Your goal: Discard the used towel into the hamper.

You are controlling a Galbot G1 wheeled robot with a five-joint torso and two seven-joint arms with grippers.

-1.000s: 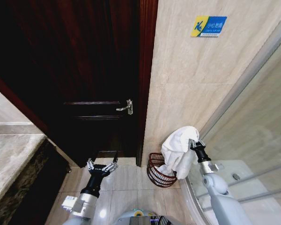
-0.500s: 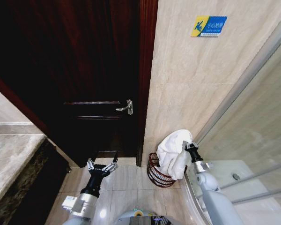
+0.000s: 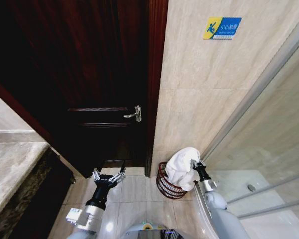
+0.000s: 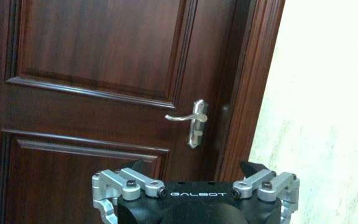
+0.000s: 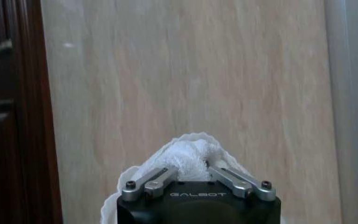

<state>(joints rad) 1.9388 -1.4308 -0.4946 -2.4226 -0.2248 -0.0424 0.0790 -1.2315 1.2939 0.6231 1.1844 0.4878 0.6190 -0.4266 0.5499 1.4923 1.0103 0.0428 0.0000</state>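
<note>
A white towel (image 3: 182, 167) hangs bunched from my right gripper (image 3: 195, 164), which is shut on its top. The towel's lower folds droop into the hamper (image 3: 165, 185), a small round dark reddish-brown ribbed basket on the floor against the tiled wall. In the right wrist view the towel (image 5: 188, 156) bulges out between the closed fingers (image 5: 157, 179), facing the beige wall. My left gripper (image 3: 108, 176) hovers open low in front of the dark door, to the left of the hamper; its fingertips (image 4: 135, 166) point at the door.
A dark wooden door (image 3: 89, 74) with a metal handle (image 3: 134, 114) fills the left. Beige tiled wall (image 3: 209, 89) stands behind the hamper. A glass shower panel (image 3: 269, 149) closes the right side. A stone counter (image 3: 10, 169) is at the left edge.
My right gripper has carried the towel down and leftward, lowering it over the hamper so more cloth sinks inside. The left arm has stayed still.
</note>
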